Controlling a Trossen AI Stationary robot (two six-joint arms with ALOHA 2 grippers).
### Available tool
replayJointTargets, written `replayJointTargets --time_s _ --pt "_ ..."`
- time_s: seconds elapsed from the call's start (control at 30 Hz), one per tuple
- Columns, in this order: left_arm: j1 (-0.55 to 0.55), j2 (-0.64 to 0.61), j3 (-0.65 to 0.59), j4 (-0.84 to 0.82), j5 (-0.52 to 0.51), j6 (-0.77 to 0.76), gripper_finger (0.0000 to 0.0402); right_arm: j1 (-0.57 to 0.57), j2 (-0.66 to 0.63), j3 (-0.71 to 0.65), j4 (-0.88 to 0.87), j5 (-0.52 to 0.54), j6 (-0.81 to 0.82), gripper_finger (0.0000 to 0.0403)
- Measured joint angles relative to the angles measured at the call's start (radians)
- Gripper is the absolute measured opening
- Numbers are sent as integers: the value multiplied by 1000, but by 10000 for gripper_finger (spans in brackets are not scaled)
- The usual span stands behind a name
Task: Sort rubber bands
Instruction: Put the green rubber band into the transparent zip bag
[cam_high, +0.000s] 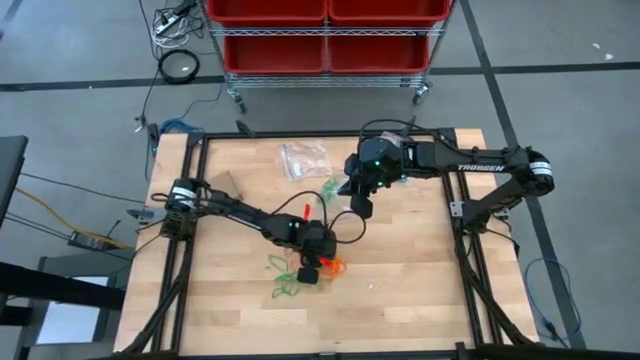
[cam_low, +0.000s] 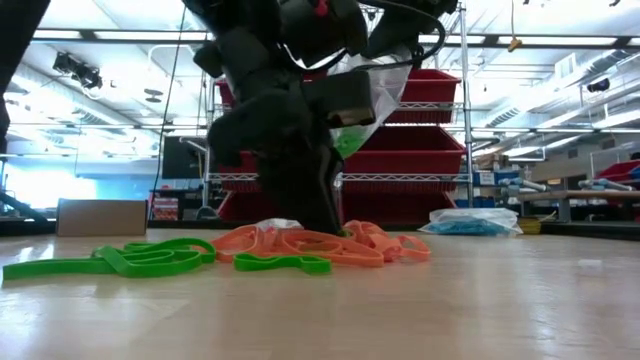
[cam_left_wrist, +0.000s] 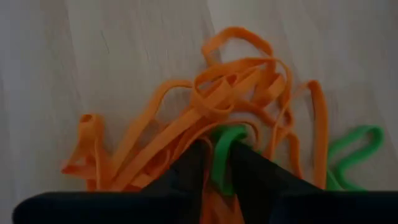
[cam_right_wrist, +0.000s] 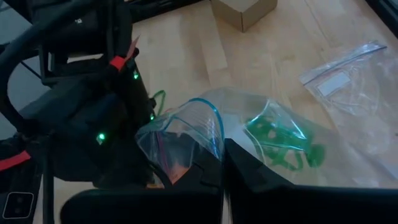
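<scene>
Orange rubber bands (cam_left_wrist: 230, 93) lie tangled on the wooden table, with green ones (cam_low: 150, 258) beside them toward the near left. My left gripper (cam_left_wrist: 219, 146) comes down steeply into the orange clump (cam_high: 332, 265), its fingers slightly open, with a green band (cam_left_wrist: 221, 165) in the gap. My right gripper (cam_right_wrist: 222, 149) hovers above the table's middle (cam_high: 352, 207), shut on a clear zip bag (cam_right_wrist: 249, 118) that holds green bands (cam_right_wrist: 280, 137). My left gripper has its fingertips (cam_left_wrist: 193, 155) down among the orange bands, coming from above at a slant. A green band's loop (cam_left_wrist: 231, 132) lies in the narrow gap between them; whether the fingers press on it I cannot tell. My right gripper pinches the bag's open top edge with the blue zip strip (cam_right_wrist: 211, 134) between its two fingers, slanting down from the table's right. The mouth gapes open beside the fingers. The bag hangs lifted clear of the table (cam_low: 365, 95), green bands in its lower part.
More clear bags (cam_high: 305, 158) lie at the far middle of the table. A small cardboard box (cam_high: 225, 182) stands at the far left. A cart of red bins (cam_high: 325, 35) stands beyond the far edge. Bare wood lies on the near right.
</scene>
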Motion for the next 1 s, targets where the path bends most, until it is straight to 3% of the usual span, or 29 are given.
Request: replayJointTargets --time_s 0.2,0.53,1.0 --pt "-8 0 0 -44 15 57 10 0 0 0 0 0 -5 0" --pt "-31 -39 29 -133 -48 78 2 0 0 0 -3 0 -6 0" --pt "-34 -249 62 -297 -206 82 1 0 0 0 -4 0 -5 0"
